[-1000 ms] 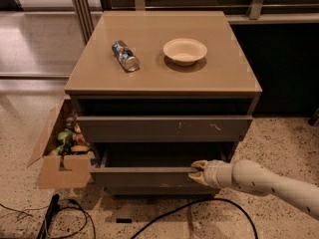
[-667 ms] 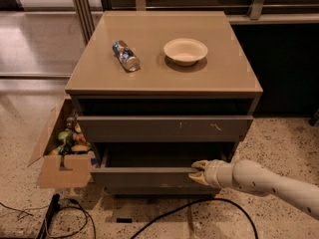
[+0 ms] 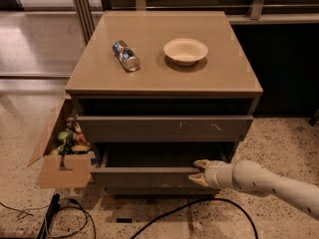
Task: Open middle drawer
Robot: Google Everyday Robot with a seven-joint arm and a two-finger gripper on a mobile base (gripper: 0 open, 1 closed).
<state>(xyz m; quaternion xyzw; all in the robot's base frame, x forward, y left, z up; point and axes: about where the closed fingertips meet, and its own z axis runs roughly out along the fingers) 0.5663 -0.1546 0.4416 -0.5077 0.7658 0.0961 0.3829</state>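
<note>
The middle drawer is a wide grey-brown plain front in the cabinet, pulled out a little, with a dark gap showing behind its top edge. My gripper is at the right end of that front, one finger above its top edge and one below, open around it. My white arm comes in from the lower right. The inside of the drawer is in shadow.
The scuffed taller drawer front sits above. A crushed can and a white bowl lie on the cabinet top. An open cardboard box with items stands on the floor at the left. Black cables run across the floor in front.
</note>
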